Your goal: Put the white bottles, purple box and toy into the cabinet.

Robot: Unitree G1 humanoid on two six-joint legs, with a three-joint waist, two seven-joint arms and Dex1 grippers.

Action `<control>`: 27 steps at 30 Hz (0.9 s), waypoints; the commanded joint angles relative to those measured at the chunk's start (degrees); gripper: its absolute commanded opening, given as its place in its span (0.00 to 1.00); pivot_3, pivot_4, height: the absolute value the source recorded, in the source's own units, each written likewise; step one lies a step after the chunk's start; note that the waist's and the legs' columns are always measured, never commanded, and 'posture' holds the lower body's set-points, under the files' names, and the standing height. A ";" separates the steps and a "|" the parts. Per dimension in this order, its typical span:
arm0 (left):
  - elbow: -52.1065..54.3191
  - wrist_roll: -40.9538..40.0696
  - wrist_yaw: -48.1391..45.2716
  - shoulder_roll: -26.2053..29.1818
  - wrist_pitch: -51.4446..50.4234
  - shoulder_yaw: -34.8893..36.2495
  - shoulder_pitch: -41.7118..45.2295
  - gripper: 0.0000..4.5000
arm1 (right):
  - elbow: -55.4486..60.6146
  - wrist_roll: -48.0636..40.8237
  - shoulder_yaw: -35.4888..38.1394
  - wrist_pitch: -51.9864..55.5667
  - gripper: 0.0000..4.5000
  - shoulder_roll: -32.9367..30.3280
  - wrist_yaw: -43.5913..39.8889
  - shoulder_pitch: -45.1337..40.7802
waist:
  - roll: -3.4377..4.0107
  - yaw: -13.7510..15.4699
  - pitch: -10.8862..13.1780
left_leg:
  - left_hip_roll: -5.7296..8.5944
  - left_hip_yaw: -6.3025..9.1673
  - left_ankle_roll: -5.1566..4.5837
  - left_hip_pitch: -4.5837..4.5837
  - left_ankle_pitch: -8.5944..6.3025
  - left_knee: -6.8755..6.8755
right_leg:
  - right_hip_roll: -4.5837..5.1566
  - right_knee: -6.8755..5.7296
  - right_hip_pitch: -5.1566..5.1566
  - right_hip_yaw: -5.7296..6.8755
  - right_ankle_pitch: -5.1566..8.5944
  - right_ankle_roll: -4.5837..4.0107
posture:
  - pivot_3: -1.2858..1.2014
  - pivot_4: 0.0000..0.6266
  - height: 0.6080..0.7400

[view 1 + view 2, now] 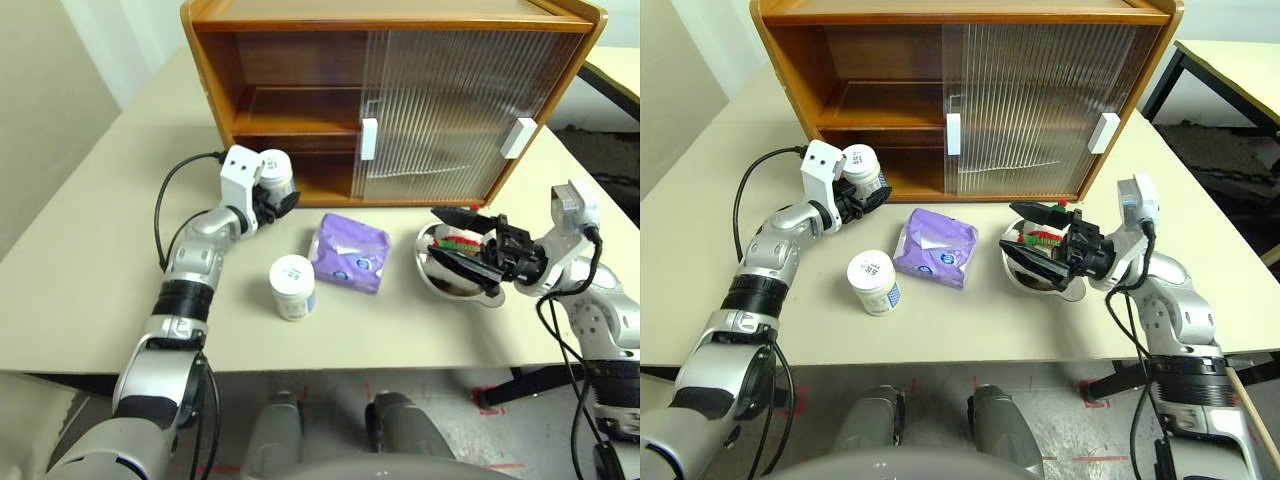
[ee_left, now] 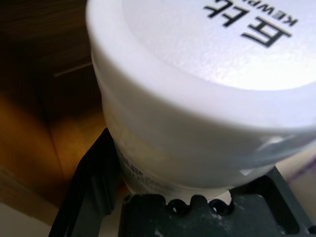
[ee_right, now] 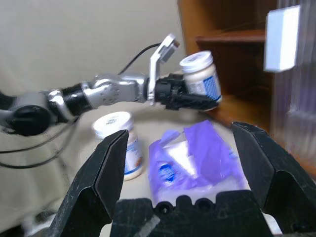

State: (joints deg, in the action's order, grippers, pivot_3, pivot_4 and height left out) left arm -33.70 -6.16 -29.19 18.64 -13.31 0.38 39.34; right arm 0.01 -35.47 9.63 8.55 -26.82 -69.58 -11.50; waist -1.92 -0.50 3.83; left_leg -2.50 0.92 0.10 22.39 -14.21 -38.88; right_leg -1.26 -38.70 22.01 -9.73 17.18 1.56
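My left gripper (image 1: 272,200) is shut on a white bottle (image 1: 276,172), held tilted just above the table in front of the cabinet's (image 1: 400,22) open left side; its lid looms close in the left wrist view (image 2: 197,59). A second white bottle (image 1: 292,287) stands upright on the table. The purple box (image 1: 350,252) lies to its right. The toy (image 1: 462,241) lies in a metal dish, mostly hidden behind my right gripper (image 1: 434,234); just its red and green parts show. That gripper hangs open over the dish, holding nothing.
The shiny metal dish (image 1: 447,284) sits at the table's right, just in front of the cabinet. Ribbed sliding doors (image 1: 450,100) cover the cabinet's right half; both left shelves are open. A second table (image 1: 615,65) stands at the far right.
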 commanded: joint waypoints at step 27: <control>-29.91 3.18 6.58 -8.67 13.39 1.35 17.00 0.73 | 11.40 4.70 -1.69 1.62 1.00 3.54 21.22 3.73 | -0.03 -2.51 -0.01 | 0.09 0.04 0.01 0.07 0.00 0.01 | -0.01 0.00 0.04 -0.06 0.01 0.04 | 0.50 0.00 1.00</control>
State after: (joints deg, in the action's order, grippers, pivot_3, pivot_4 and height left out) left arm -62.46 -3.17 -22.15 10.06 -0.93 1.26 53.93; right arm 9.64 -31.92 9.05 9.03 -24.09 -51.49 -7.22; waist -1.94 -3.01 3.81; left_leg -2.41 0.97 0.11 22.46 -14.21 -38.87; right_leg -1.27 -38.70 22.05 -9.79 17.19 1.60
